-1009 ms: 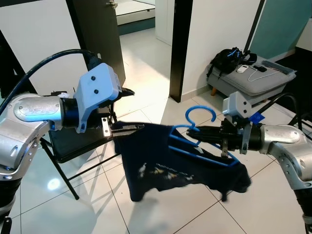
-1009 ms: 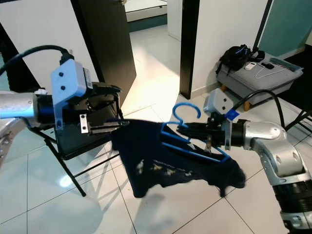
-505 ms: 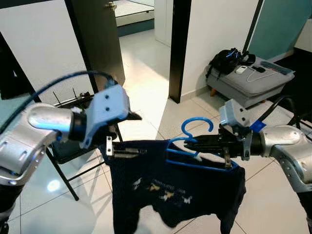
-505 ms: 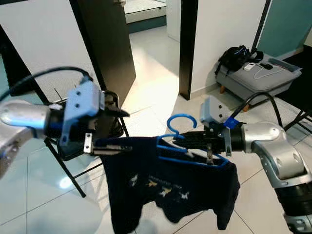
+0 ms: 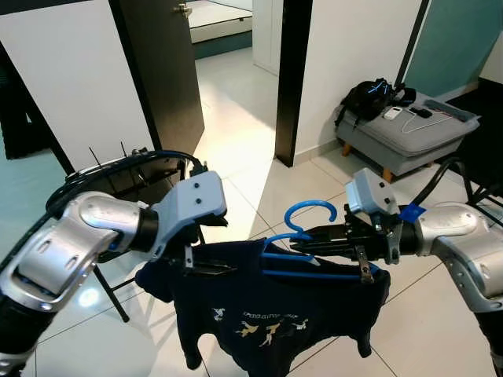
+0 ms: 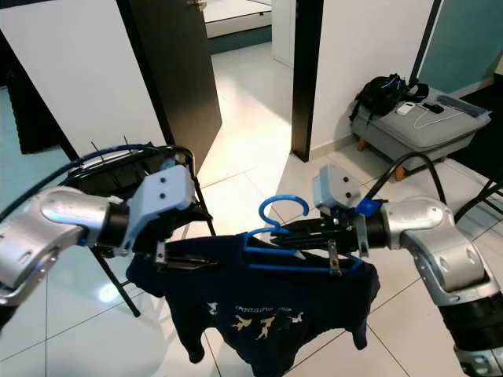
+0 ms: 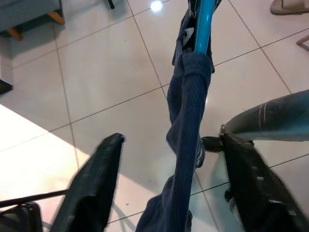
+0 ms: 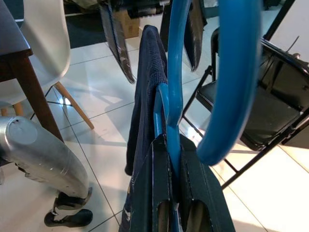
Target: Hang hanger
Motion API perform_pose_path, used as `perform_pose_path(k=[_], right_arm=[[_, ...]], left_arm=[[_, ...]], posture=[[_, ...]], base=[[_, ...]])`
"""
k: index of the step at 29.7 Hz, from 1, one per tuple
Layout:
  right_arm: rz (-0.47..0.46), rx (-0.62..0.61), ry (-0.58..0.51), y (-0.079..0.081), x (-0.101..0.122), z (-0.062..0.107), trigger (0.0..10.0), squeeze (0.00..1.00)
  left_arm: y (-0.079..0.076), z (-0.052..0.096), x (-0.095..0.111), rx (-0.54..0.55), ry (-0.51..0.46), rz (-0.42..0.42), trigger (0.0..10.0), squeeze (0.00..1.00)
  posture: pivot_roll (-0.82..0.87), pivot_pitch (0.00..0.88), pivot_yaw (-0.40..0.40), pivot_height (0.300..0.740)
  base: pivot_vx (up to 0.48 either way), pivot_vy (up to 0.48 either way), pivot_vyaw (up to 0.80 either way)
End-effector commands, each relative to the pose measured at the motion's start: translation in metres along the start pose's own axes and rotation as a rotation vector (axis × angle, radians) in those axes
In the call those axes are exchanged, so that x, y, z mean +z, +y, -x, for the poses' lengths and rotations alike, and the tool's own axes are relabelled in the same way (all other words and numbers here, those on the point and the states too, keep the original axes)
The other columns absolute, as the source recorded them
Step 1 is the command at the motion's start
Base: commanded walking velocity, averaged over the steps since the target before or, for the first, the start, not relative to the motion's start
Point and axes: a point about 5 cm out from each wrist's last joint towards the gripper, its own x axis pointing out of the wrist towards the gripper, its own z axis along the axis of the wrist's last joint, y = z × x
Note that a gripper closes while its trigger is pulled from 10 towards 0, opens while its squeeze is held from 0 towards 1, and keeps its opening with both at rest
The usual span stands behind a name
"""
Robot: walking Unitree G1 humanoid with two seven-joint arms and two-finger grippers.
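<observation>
Progress looks partial: the dark T-shirt (image 5: pixel 275 310) already drapes over the blue hanger (image 5: pixel 310 247), held mid-air above the tiled floor (image 5: pixel 236 173). Right gripper (image 5: pixel 314 239) is clamped on the hanger; left gripper (image 7: pixel 169 159) stands spread with the shirt's shoulder between its 2 fingers. Hanging it up remains, with no rail visible.

no readable text, labels or numbers
</observation>
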Motion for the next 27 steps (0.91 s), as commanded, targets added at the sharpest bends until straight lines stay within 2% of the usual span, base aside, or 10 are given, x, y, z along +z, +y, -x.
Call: perform_pose_path(k=[1, 8, 20, 23, 24, 25, 27], right_arm=[[0.048, 0.011, -0.02, 0.0014, 0.0084, -0.0026, 10.0, 0.0], [0.055, 0.013, -0.029, 0.0021, 0.0107, -0.0024, 10.0, 0.0], [0.056, 0.016, -0.03, 0.0019, 0.0116, -0.0017, 10.0, 0.0], [0.02, 0.041, -0.033, 0.0027, 0.0116, -0.0005, 10.0, 0.0], [0.011, 0.037, -0.037, 0.0026, 0.0121, 0.0003, 10.0, 0.27], [0.004, 0.026, -0.044, 0.0014, 0.0125, 0.0011, 10.0, 1.0], [0.003, 0.015, -0.049, 0.0004, 0.0128, 0.0017, 10.0, 1.0]], left_arm=[[0.0004, -0.0009, -0.0045, 0.002, 0.026, 0.021, 0.0, 0.0], [-0.0057, 0.001, -0.0092, -0.034, 0.068, 0.024, 0.0, 0.0], [-0.0049, 0.0011, -0.0108, -0.023, 0.08, 0.03, 0.0, 0.0], [-0.0015, 0.0006, -0.0129, 0.003, 0.083, 0.038, 0.0, 0.0], [-0.0004, 0.0006, -0.0135, 0.011, 0.081, 0.041, 0.0, 0.0], [0.0008, 0.0007, -0.0139, 0.022, 0.078, 0.047, 0.0, 0.0], [0.0016, 0.0008, -0.0141, 0.03, 0.076, 0.051, 0.0, 0.0]], posture=[[-0.03, 0.05, 0.047, 0.74], [-0.03, 0.049, 0.048, 0.74], [-0.03, 0.053, 0.046, 0.74], [-0.03, 0.053, 0.045, 0.74], [-0.03, 0.053, 0.043, 0.74], [-0.03, 0.054, 0.042, 0.74], [-0.03, 0.054, 0.042, 0.74]], base=[[0.0, 0.0, 0.0], [0.0, 0.0, 0.0], [0.0, 0.0, 0.0], [0.0, 0.0, 0.0], [0.0, 0.0, 0.0], [0.0, 0.0, 0.0], [0.0, 0.0, 0.0]])
